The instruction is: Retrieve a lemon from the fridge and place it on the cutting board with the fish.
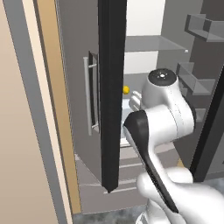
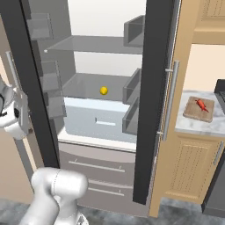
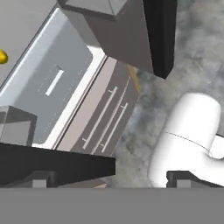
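In the left base view, a tan cabinet side (image 1: 48, 87) is seen at the far left, followed by the grey outer face of the left fridge door with its vertical bar handle (image 1: 86, 96). The black edge of that door (image 1: 111, 87) stands open in front of the camera, and just to its right the lemon (image 1: 126, 89) is seen, beside the arm (image 1: 164, 113).

In the right base view, the fridge (image 2: 105, 66) is shown with both doors swung wide. The lemon (image 2: 103, 90) rests on the middle glass shelf (image 2: 88, 85), roughly centred, above a pale drawer (image 2: 94, 121). Door bins (image 2: 132, 88) are mounted on the right door. Further right, past the tan cabinet (image 2: 193, 167), the cutting board (image 2: 199, 109) lies on the marble counter (image 2: 184, 125), well apart from the fridge, with the fish (image 2: 201, 104) on top of it.

In the hand view, the lemon (image 3: 2, 57) is cut by the left edge, the lower drawers (image 3: 105, 118) are seen in the middle, and the gripper (image 3: 109, 179) is shown at the bottom. Its fingertips (image 3: 39, 180) are spread wide apart and nothing is held between them. How close the gripper is to the shelf cannot be judged well from these angles.
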